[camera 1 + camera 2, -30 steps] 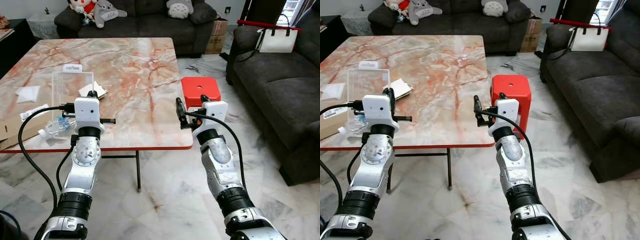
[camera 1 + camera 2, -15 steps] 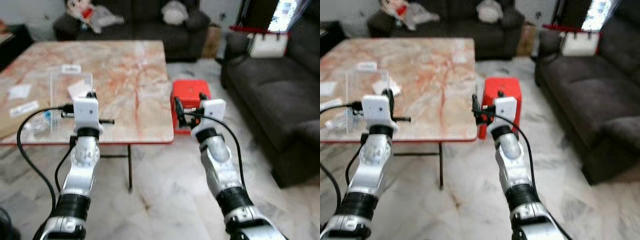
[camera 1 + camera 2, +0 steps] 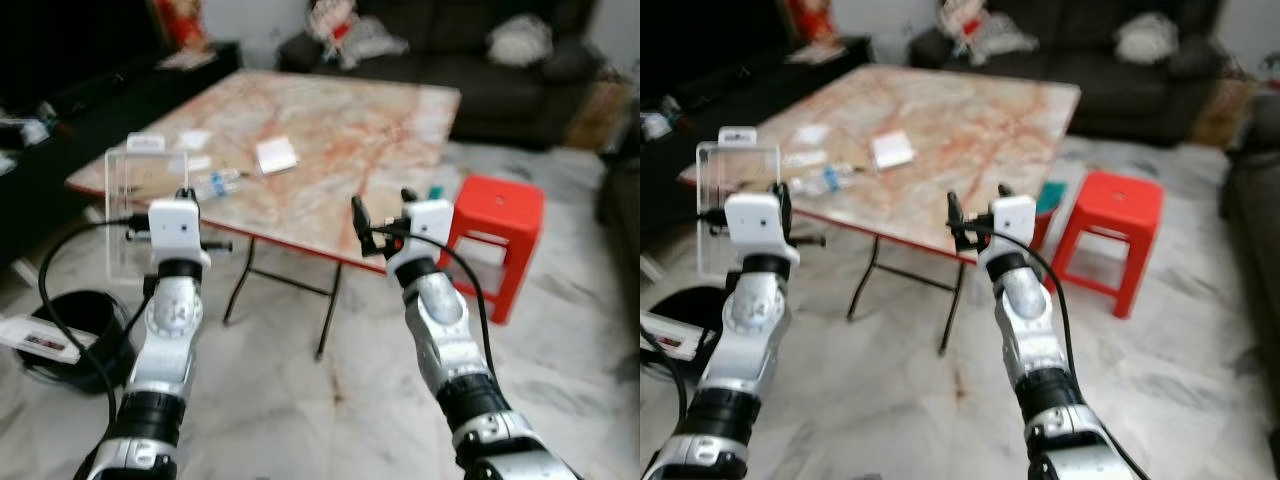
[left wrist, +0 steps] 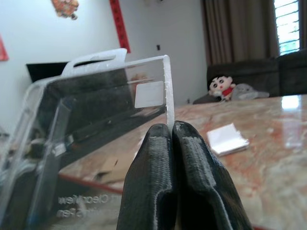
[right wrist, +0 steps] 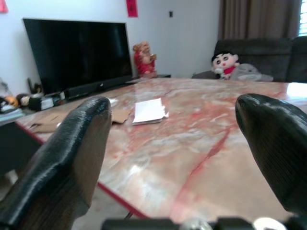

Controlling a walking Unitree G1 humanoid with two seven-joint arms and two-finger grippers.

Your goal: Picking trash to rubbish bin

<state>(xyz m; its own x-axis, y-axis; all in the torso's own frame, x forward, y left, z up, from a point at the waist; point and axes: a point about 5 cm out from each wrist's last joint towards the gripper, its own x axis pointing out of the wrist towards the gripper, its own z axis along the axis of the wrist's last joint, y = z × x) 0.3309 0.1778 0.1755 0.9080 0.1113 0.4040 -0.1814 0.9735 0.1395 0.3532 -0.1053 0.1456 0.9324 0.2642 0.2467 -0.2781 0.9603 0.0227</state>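
Note:
A clear plastic package (image 3: 135,215) hangs upright in the air, off the table's near-left corner, with my left gripper (image 3: 184,192) shut on its edge. In the left wrist view the two fingertips (image 4: 189,139) are pressed together on the package's thin rim (image 4: 166,86). A black round rubbish bin (image 3: 60,335) stands on the floor, low and to the left of that arm, and a white flat item lies across its near rim. My right gripper (image 3: 382,205) is open and holds nothing, level with the table's near edge.
The marble-topped table (image 3: 340,130) carries a plastic bottle (image 3: 215,183), a white paper (image 3: 275,155) and flat cardboard. A red stool (image 3: 495,205) stands right of the table. A dark sofa (image 3: 470,40) with plush toys lines the back, and a dark TV console the left.
The whole view has swung to the left, so the table now lies ahead and to the right and the black bin has come into sight. Both arms keep their pose.

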